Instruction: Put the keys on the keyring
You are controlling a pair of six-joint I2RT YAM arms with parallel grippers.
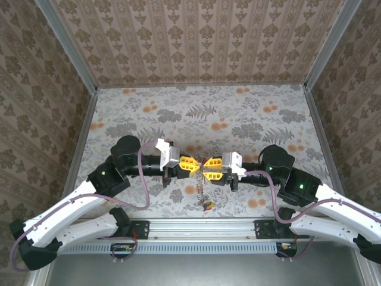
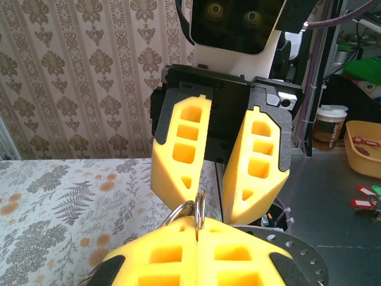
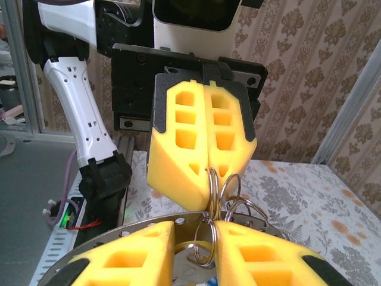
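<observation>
Over the middle of the flower-patterned table [image 1: 149, 113], at the left gripper [image 3: 209, 170]: clamps the thin silvery wire-loop keyring [image 3: 215, 187] between yellow foam fingers [image 3: 184, 137] pressed flat together. Tip to tip opposite, at the right gripper [image 2: 217, 193]: stands with yellow foam fingers [image 2: 181, 149] slightly parted, one ring loop in the gap; cannot tell whether touching either pad. Beneath the meeting tips, dangles a curved metal band with holes toward the table, with a small dark, yellow-headed key [image 1: 207, 204] at the lower end; resting or hanging, cannot tell.
</observation>
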